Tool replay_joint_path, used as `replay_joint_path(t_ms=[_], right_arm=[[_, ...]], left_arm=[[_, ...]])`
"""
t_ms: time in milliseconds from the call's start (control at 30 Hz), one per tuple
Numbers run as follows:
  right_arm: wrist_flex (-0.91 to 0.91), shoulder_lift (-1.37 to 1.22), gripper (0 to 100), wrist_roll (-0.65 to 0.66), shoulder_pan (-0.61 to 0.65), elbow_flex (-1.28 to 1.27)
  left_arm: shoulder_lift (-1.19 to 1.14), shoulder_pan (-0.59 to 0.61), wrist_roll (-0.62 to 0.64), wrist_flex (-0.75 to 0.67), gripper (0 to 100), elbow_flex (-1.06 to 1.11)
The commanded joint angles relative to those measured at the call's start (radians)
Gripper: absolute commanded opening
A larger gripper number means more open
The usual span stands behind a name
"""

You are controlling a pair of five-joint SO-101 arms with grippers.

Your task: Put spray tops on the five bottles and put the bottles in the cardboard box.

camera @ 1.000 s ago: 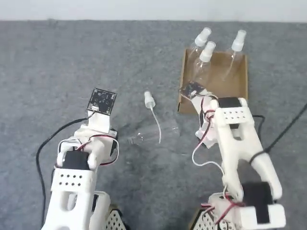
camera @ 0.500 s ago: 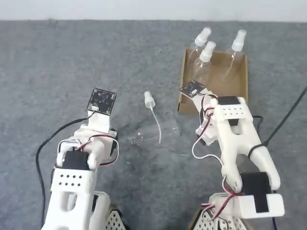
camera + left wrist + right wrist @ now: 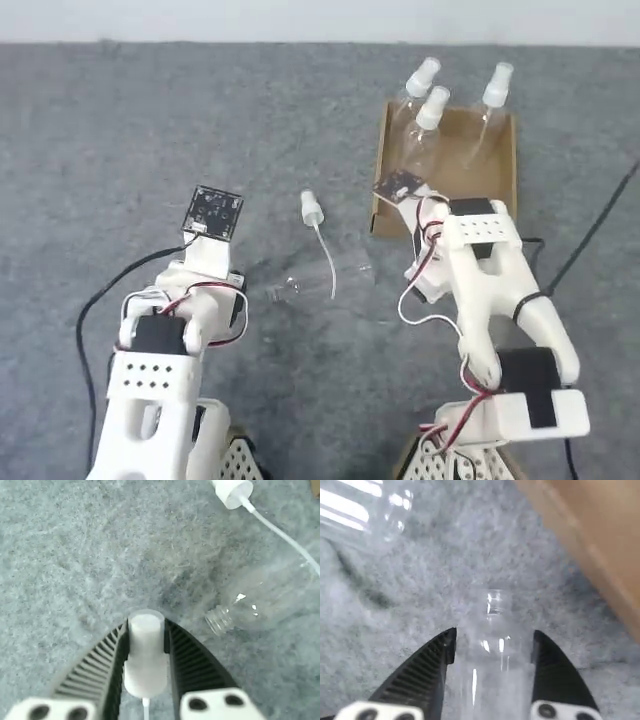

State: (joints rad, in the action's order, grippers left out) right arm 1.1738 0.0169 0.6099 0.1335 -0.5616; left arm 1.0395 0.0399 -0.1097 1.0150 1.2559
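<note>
White spray top [image 3: 145, 660] sat pinched in the closed left claw [image 3: 146, 627]; right claw [image 3: 494, 635] was closing around a clear bottle [image 3: 492, 680], apparently beside the cardboard box [image 3: 497, 188]; an uncapped bottle [image 3: 320, 277] lay on the table [image 3: 120, 120].

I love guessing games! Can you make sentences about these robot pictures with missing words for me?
The left gripper is shut on a white ____.
The right gripper is closing around a clear ____.
There are ____ capped bottles in the cardboard box.
The open bottle on the table lies on its ____.
Missing words: spray top; bottle; three; side.
</note>
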Motion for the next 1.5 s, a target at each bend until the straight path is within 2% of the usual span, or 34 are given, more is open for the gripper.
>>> replay_joint_path(t_ms=[0, 200, 367, 433, 600, 733, 867, 967, 1067, 1167, 1300, 1467], right_arm=[[-0.008, 0.007, 19.4, 0.049, -0.010, -0.025], [-0.036, 0.016, 18.4, 0.063, -0.044, -0.064], [-0.013, 0.042, 0.3, 0.061, -0.061, -0.012], [0.045, 0.094, 1.9, 0.052, -0.048, 0.029], [0.111, 0.317, 0.6, -0.115, 0.081, 0.100], [0.108, 0.506, 0.6, -0.230, 0.229, 0.084], [0.105, 0.639, 0.6, -0.293, 0.349, 0.060], [0.105, 0.705, 0.6, -0.299, 0.369, 0.028], [0.114, 0.708, 0.6, -0.292, 0.337, 0.011], [0.130, 0.696, 0.6, -0.282, 0.236, 0.009], [0.203, 0.668, 0.6, -0.161, 0.087, 0.025], [0.214, 0.605, 0.6, -0.087, -0.061, 0.021]], left_arm=[[0.031, -0.005, -0.005, -0.029, 1, -0.007], [0.031, -0.005, -0.005, -0.029, 1, -0.007], [0.031, -0.005, -0.002, -0.031, 1, -0.007], [0.038, 0.000, 0.000, -0.044, 1, -0.008], [0.040, 0.006, 0.002, -0.061, 1, -0.061], [0.040, 0.058, 0.002, 0.008, 1, -0.194], [0.038, 0.118, 0.002, 0.081, 1, -0.332], [0.038, 0.130, -0.002, 0.124, 1, -0.381], [0.034, 0.126, 0.000, 0.132, 1, -0.372], [0.038, 0.123, 0.000, 0.126, 1, -0.340], [0.038, 0.123, 0.000, 0.126, 1, -0.320], [0.032, 0.123, 0.000, 0.106, 1, -0.305]])
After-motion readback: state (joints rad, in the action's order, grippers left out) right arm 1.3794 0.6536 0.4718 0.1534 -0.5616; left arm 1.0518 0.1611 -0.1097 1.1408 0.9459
